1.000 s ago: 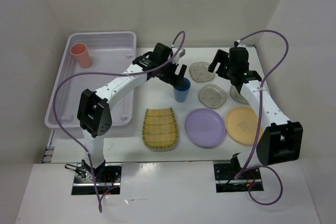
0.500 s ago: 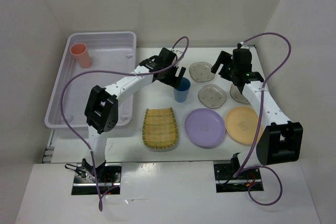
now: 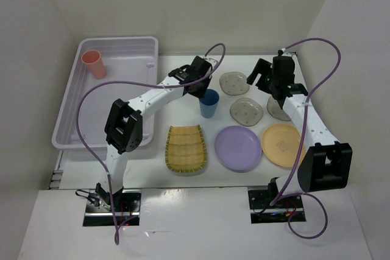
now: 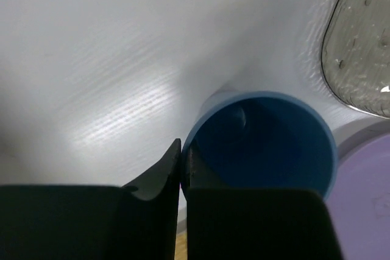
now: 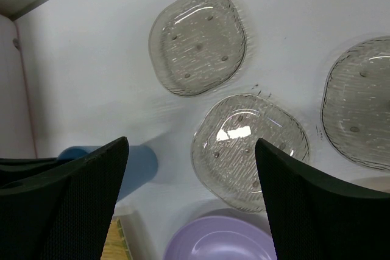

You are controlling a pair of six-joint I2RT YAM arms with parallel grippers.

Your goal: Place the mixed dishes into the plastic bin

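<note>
While only the pink cup stands in the plastic bin, the left tool pinches the rim of the blue cup on the worktop, the right tool hangs wide above the grey plates, and every other dish waits outside.

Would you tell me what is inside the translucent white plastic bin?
A pink cup sits in the bin's far left corner; the left arm hides its near right part.

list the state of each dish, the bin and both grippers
pink cup, upright in bin
blue cup, upright on table, gripped
left gripper, shut on blue cup rim
right gripper, open, empty
bin, holds only pink cup
grey plates, flat on table
lilac plate, flat
orange plate, flat
yellow tray, flat
</note>
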